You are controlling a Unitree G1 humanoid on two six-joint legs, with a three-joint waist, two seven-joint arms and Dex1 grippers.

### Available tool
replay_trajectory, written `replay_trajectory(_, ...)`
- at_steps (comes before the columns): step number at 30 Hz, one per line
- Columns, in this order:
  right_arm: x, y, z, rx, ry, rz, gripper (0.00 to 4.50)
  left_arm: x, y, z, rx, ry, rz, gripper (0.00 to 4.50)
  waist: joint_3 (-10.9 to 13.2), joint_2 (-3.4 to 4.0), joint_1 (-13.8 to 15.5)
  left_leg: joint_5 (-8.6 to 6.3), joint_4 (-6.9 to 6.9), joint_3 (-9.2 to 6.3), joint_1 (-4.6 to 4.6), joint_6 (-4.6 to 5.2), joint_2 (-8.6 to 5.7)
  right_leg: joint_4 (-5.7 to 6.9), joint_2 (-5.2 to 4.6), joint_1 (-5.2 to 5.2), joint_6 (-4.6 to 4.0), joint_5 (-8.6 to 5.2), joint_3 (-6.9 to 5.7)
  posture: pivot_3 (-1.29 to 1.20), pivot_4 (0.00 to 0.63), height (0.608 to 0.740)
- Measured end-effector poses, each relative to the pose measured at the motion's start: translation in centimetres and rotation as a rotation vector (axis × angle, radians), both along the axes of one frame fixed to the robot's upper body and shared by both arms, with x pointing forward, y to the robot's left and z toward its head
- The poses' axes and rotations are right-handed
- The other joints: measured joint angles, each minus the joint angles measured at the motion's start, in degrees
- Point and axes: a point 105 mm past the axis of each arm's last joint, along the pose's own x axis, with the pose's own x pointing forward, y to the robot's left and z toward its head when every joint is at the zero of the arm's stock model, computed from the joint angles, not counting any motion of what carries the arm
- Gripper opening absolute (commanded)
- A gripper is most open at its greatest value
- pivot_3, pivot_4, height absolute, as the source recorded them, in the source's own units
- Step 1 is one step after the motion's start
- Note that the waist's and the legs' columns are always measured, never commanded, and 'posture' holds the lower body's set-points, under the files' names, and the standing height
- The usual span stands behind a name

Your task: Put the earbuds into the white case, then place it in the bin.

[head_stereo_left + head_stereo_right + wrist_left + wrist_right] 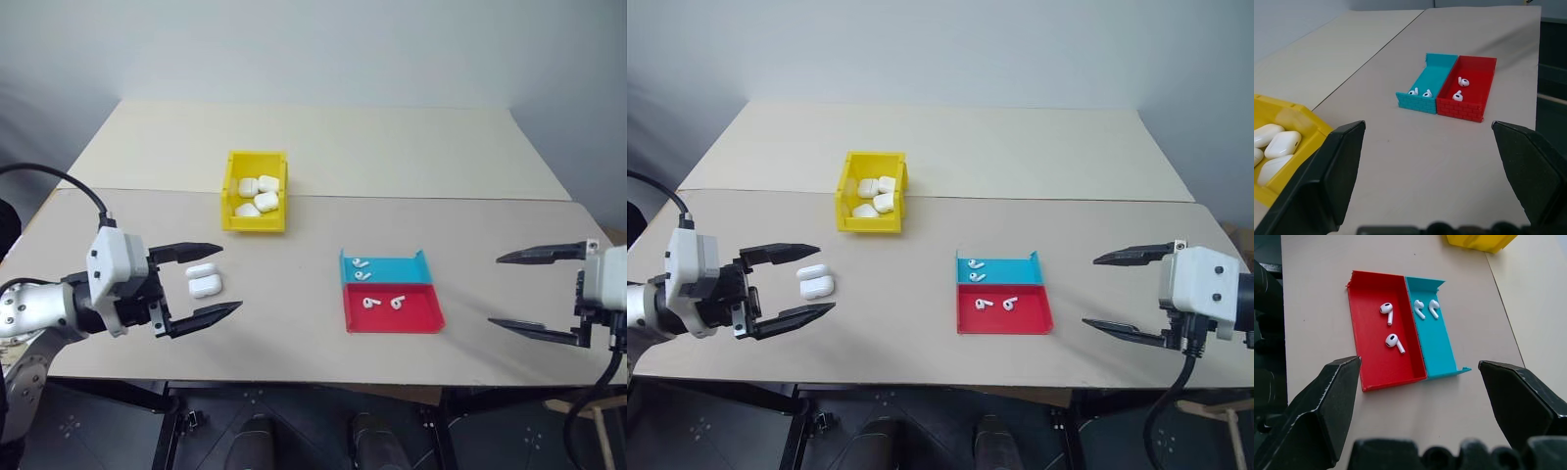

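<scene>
- Your left hand (203,286) hangs over the counter (294,284) with its fingers spread wide and nothing between them; the white case (204,281) lies on the counter right between the two fingertips as seen from the head camera, lid apparently flipped open. Whether a finger touches it cannot be told.
- That spacing reads as a bracket, not a grip: the hand looks set to close on the case or steady it while the earbuds go in.
- Your right hand (1129,294) is also released and empty, held near the counter's right edge, well apart from everything, and aimed inward toward the trays.
- Two earbuds (1391,328) rest in the red tray (1364,362), two more earbuds (1426,308) in the blue tray (1442,352). The trays sit touching, side by side, near the middle of the counter, between your hands.
- The shallow walls likely keep the tiny, glossy pieces from rolling off and leave them easy to reach from above, though their size suggests a careful fingertip pinch.
- The bin (256,221) stands farther back than the case, at the seam between the two counter slabs, on your left hand's side. Several closed white cases (258,194) are already piled inside it.
- Judging by the layout, no earbud of this round is yet in the open case; picking one from a tray looks like the step at hand, the right hand being the natural candidate.
- The bin's tall walls mean the filled case would need lifting over the rim, then dropping.
</scene>
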Motion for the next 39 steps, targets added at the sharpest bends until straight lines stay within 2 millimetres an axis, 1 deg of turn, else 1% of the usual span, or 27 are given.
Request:
replay_trajectory(3, 0.1, -0.1, 0.1, 0.002, -0.006, -0.003, 4.46, 0.1, 0.0, 0.0, -0.001, -0.003, 0.011, 4.50, 0.0, 0.00, 0.1, 0.00, 0.00, 0.00, -0.01, 0.00, 0.00, -0.01, 0.00, -0.01, 0.00, 0.00, 0.00, 0.00, 0.150, 0.740)
replay_trajectory(6, 0.2, -0.1, 0.0, -0.003, -0.013, 0.000, 4.46, 0.7, 0.0, 0.4, -0.014, -0.032, 0.070, 4.50, 0.0, -0.01, 0.1, 0.00, 0.00, -0.01, 0.00, 0.00, 0.00, 0.00, 0.00, 0.01, 0.00, 0.00, 0.00, 0.00, 0.150, 0.740)
replay_trajectory(9, 0.2, -0.2, -0.1, -0.004, -0.007, -0.004, 4.46, 1.0, 0.2, 0.3, 0.011, -0.041, 0.109, 4.50, 0.0, -0.02, 0.1, 0.00, 0.00, 0.00, 0.00, 0.00, 0.00, 0.00, 0.00, 0.00, 0.00, 0.00, 0.00, 0.00, 0.150, 0.740)
replay_trajectory(15, 0.5, -0.2, -0.4, -0.004, 0.001, -0.008, 4.46, 1.1, 0.0, -0.2, 0.046, -0.049, 0.146, 4.50, 0.0, -0.02, 0.1, 0.00, 0.00, 0.00, 0.01, 0.00, 0.00, 0.00, 0.00, 0.01, 0.00, 0.00, 0.00, 0.00, 0.150, 0.740)
replay_trajectory(18, 0.8, -0.2, -0.2, -0.004, -0.015, -0.007, 4.46, 1.9, 0.2, -0.3, 0.072, -0.053, 0.237, 4.50, 0.0, -0.02, 0.1, 0.00, 0.00, -0.01, 0.02, 0.00, 0.00, 0.01, 0.00, 0.02, 0.00, 0.00, 0.00, 0.00, 0.150, 0.740)
replay_trajectory(21, 1.1, -0.2, -0.3, -0.011, -0.016, -0.007, 4.46, 2.6, 0.4, 0.2, 0.106, -0.074, 0.356, 4.50, 0.0, -0.03, 0.1, 0.00, 0.00, -0.01, -0.01, 0.00, 0.00, 0.00, 0.00, 0.01, 0.00, 0.00, 0.00, 0.00, 0.150, 0.740)
replay_trajectory(23, 1.2, -0.1, -0.3, -0.010, -0.017, -0.003, 4.46, 2.7, 0.2, 0.7, 0.134, -0.101, 0.442, 4.50, 0.0, -0.03, 0.1, 0.00, 0.00, -0.01, -0.02, 0.00, -0.01, 0.00, -0.01, -0.01, 0.01, 0.00, 0.01, 0.00, 0.150, 0.740)
replay_trajectory(26, 1.3, -0.2, -0.2, -0.008, -0.022, -0.007, 4.46, 3.0, -0.7, 1.5, 0.140, -0.128, 0.577, 4.50, 0.0, -0.03, 0.3, 0.00, 0.01, -0.05, 0.03, 0.00, -0.03, 0.02, -0.02, 0.08, 0.02, 0.01, -0.01, 0.00, 0.150, 0.740)
replay_trajectory(28, 1.4, -0.1, -0.3, -0.008, -0.018, -0.010, 4.46, 3.7, -1.5, 1.5, 0.089, -0.088, 0.677, 4.50, 0.0, -0.06, 0.5, 0.00, 0.08, -0.12, 0.11, 0.00, -0.05, 0.02, 0.00, 0.25, 0.04, 0.02, -0.06, 0.00, 0.150, 0.740)
replay_trajectory(30, 1.4, -0.1, -0.3, -0.007, -0.021, -0.011, 4.46, 4.6, -2.0, 0.7, 0.053, 0.007, 0.767, 4.50, -0.1, -0.11, 0.4, 0.00, 0.11, -0.15, 0.24, 0.00, -0.07, -0.01, -0.01, 0.45, 0.06, 0.02, -0.08, 0.00, 0.150, 0.740)
replay_trajectory(32, 1.5, 0.1, -0.4, -0.005, -0.017, -0.008, 4.46, 5.5, -1.9, -1.2, 0.023, 0.138, 0.859, 4.50, -0.1, -0.17, 0.0, -0.01, 0.10, -0.18, 0.38, 0.01, -0.08, -0.05, -0.01, 0.56, 0.06, 0.02, -0.06, 0.00, 0.150, 0.740)
replay_trajectory(35, 1.8, 0.2, -0.7, -0.004, -0.009, -0.008, 4.46, 6.2, -1.8, -3.3, 0.028, 0.273, 0.911, 4.50, -0.1, -0.20, -0.7, -0.02, 0.09, -0.18, 0.44, 0.01, -0.06, 0.01, -0.01, 0.56, 0.05, 0.01, -0.02, 0.00, 0.150, 0.740)
replay_trajectory(37, 2.0, 0.3, -0.6, -0.003, -0.014, -0.007, 4.46, 6.6, -2.0, -3.9, -0.011, 0.331, 0.937, 4.50, -0.1, -0.21, -0.7, -0.02, 0.09, -0.18, 0.50, 0.01, -0.06, 0.01, -0.04, 0.63, 0.05, 0.02, -0.01, 0.00, 0.150, 0.740)
replay_trajectory(38, 2.1, 0.3, -0.6, -0.004, -0.013, -0.006, 4.46, 7.2, -2.2, -3.9, -0.079, 0.370, 0.990, 4.50, -0.1, -0.21, -0.5, -0.02, 0.10, -0.18, 0.60, 0.01, -0.09, 0.00, -0.08, 0.77, 0.05, 0.02, -0.02, 0.00, 0.150, 0.740)
replay_trajectory(39, 2.3, 0.5, -0.7, -0.003, -0.011, -0.004, 4.46, 7.5, -2.9, -3.9, -0.126, 0.402, 1.011, 4.50, 0.0, -0.36, -0.1, -0.02, 0.11, -0.19, 0.62, 0.01, -0.11, -0.01, -0.09, 0.79, 0.06, 0.03, -0.03, 0.00, 0.150, 0.740)
